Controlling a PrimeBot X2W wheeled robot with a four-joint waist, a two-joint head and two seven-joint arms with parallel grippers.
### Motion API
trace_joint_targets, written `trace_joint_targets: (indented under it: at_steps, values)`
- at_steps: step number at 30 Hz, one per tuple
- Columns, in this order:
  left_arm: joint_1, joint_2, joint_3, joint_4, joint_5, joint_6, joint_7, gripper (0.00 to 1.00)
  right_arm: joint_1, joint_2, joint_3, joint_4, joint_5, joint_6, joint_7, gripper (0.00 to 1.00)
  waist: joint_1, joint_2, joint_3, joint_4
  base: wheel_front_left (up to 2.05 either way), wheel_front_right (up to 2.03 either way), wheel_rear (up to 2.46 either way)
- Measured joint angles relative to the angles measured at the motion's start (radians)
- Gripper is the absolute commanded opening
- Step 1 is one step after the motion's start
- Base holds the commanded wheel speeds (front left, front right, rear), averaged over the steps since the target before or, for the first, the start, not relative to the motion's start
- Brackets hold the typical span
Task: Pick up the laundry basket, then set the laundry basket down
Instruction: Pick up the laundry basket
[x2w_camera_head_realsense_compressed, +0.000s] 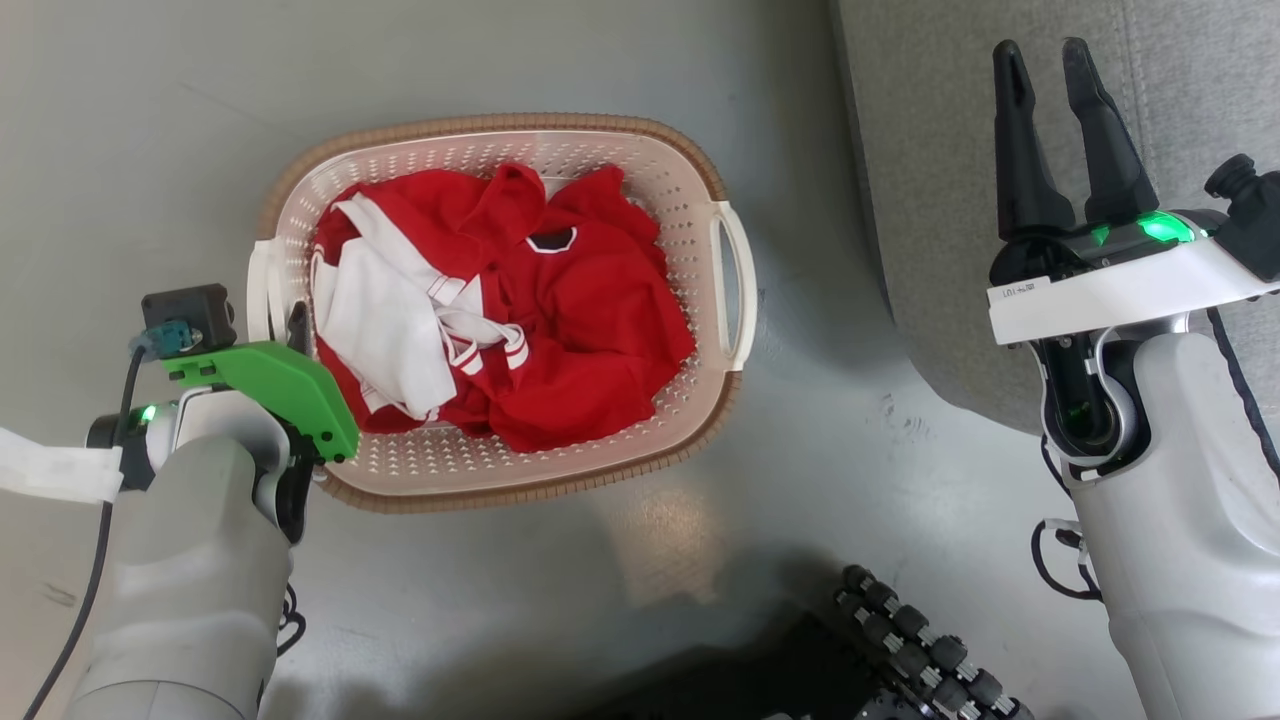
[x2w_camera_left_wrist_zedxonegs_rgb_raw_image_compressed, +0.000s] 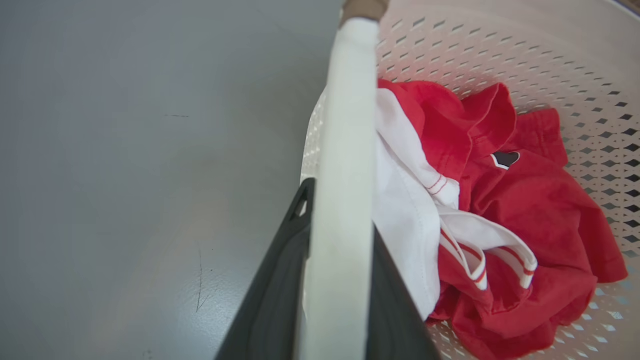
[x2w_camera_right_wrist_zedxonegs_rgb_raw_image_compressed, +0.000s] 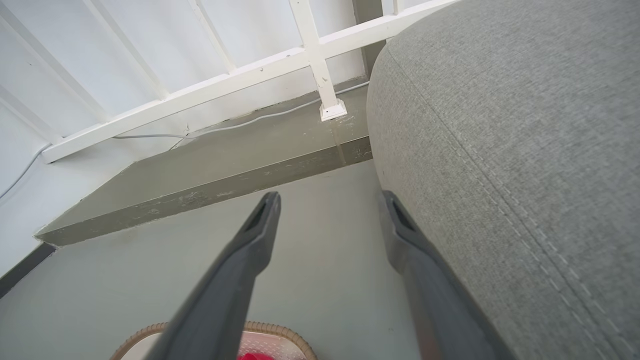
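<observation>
The laundry basket (x2w_camera_head_realsense_compressed: 560, 150) is cream with a brown woven rim and holds red and white clothes (x2w_camera_head_realsense_compressed: 560, 300). In the head view it looks level on the grey floor. My left gripper (x2w_camera_head_realsense_compressed: 298, 332) is at its left short side, under a green cover. In the left wrist view the gripper (x2w_camera_left_wrist_zedxonegs_rgb_raw_image_compressed: 342, 215) is shut on the basket's white loop handle (x2w_camera_left_wrist_zedxonegs_rgb_raw_image_compressed: 345, 125), which runs between the two dark fingers. The perforated wall (x2w_camera_left_wrist_zedxonegs_rgb_raw_image_compressed: 500, 45) lies beyond. My right gripper (x2w_camera_head_realsense_compressed: 1042, 60) is open and empty, raised at the right, far from the right handle (x2w_camera_head_realsense_compressed: 740, 290). The right wrist view shows its spread gripper (x2w_camera_right_wrist_zedxonegs_rgb_raw_image_compressed: 331, 200) beside the sofa.
A grey fabric sofa (x2w_camera_head_realsense_compressed: 930, 200) stands right of the basket, close beside my right gripper's fingers (x2w_camera_right_wrist_zedxonegs_rgb_raw_image_compressed: 425, 280). A raised step (x2w_camera_right_wrist_zedxonegs_rgb_raw_image_compressed: 225, 165) and a white railing (x2w_camera_right_wrist_zedxonegs_rgb_raw_image_compressed: 310, 50) lie beyond. My base with black rollers (x2w_camera_head_realsense_compressed: 920, 650) is at the bottom of the head view.
</observation>
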Motion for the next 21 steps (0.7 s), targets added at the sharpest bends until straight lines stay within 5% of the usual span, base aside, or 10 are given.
trace_joint_targets:
  at_steps: [21]
  values:
    - [0.003, -0.021, 0.063, 0.061, -0.114, 0.0, -0.04, 0.0, 0.001, -0.023, 0.018, -0.004, 0.0, 0.0, 0.0, 1.0, 0.0, 0.0, -0.045, 0.024, 0.0, 0.0, 0.0]
